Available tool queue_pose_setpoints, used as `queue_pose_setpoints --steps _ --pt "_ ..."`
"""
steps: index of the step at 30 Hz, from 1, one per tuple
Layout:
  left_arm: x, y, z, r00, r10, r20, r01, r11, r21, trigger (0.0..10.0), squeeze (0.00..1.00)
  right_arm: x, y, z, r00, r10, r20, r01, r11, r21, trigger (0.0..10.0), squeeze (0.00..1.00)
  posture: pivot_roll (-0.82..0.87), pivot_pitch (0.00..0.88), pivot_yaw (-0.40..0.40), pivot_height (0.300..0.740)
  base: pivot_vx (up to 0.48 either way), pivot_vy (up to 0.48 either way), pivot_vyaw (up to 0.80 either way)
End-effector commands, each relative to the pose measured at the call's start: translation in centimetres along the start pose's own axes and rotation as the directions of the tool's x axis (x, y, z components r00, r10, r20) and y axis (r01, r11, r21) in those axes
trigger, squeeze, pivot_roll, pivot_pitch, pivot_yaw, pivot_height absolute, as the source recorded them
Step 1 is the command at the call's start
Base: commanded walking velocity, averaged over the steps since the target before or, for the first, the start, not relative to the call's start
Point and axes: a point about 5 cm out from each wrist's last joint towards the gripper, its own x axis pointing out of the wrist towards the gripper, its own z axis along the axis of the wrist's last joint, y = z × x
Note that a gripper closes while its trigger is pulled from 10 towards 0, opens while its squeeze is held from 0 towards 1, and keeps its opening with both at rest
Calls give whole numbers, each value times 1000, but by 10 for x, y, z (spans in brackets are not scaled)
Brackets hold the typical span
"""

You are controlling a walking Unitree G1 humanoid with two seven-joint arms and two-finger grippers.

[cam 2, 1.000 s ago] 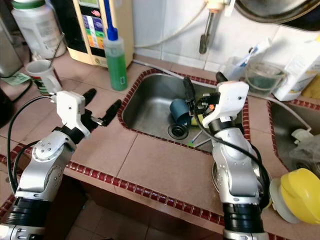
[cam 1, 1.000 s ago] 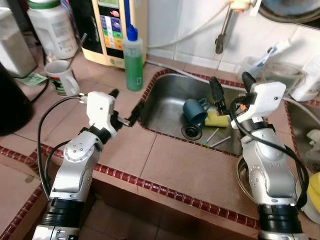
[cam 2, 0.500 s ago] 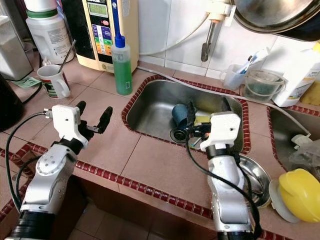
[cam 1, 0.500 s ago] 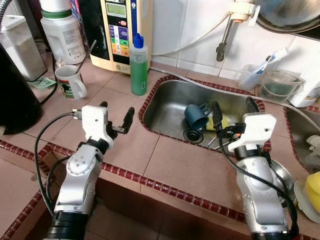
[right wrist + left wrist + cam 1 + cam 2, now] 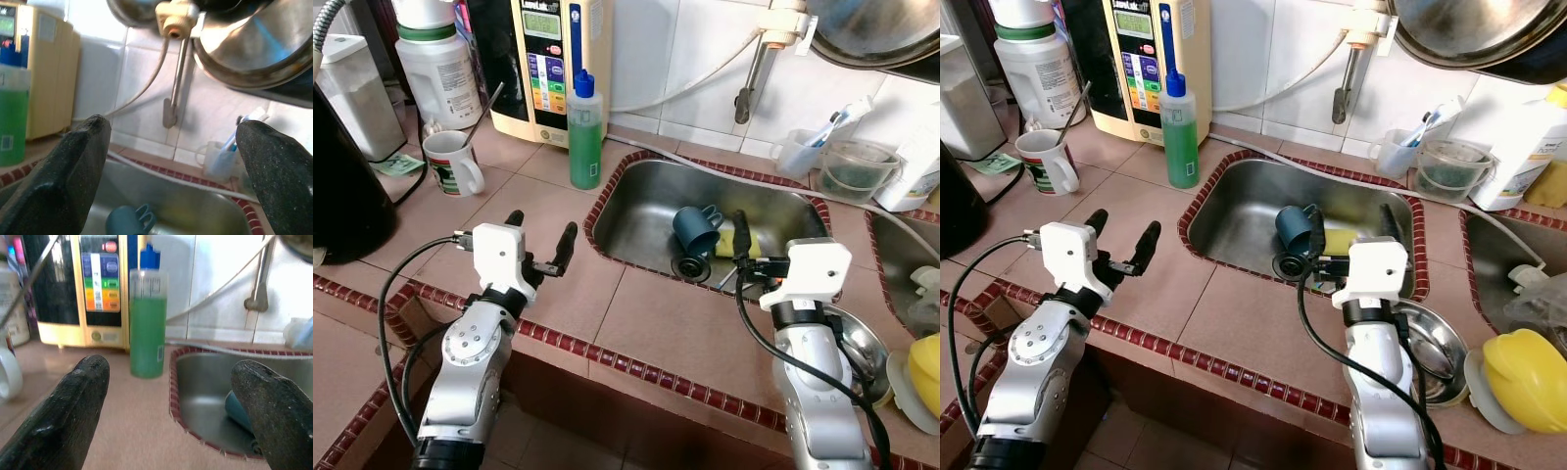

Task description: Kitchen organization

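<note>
Teal cup (image 5: 694, 227) lies tipped in the sink (image 5: 636, 211), mouth toward the drain, partly blocking a yellow sponge (image 5: 1338, 240). Right pincer (image 5: 1347, 231) hovers at the sink's near rim, fingers wide, empty. Left pincer (image 5: 540, 238) spread wide over the worktop (image 5: 675, 328), empty. Green soap bottle (image 5: 585, 132) stands upright beyond it.

A home kitchen is shown: a steel sink (image 5: 646, 211) is set into a tiled table (image 5: 675, 333) edged in red, a tap (image 5: 751, 73) is mounted on white wall tiles, and a green soap bottle (image 5: 585, 132) and mug (image 5: 450, 163) are kept nearby.
</note>
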Motion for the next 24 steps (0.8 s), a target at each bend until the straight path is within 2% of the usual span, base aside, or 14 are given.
queue_pose_setpoints --steps 1,4,10,24 --pt "-2 -4 2 1000 -4 2 4 1000 7 10000 0 -3 -3 4 1000 -26 3 26 1000 -7 10000 0 35 0 -10 740 0 0 0" --pt "-7 -5 0 1000 6 -8 -6 1000 -4 10000 0 -10 -5 5 999 -41 -6 41 999 -13 10000 0 25 0 -4 740 0 0 0" --pt "-8 -7 3 1000 5 0 -5 1000 -8 10000 0 -11 -7 9 998 -56 -9 56 998 -21 10000 0 21 0 -3 740 0 0 0" --pt "-4 -11 8 999 -30 15 30 999 -19 10000 0 -4 -6 9 999 -33 -15 33 999 -24 10000 0 24 0 -16 740 0 0 0"
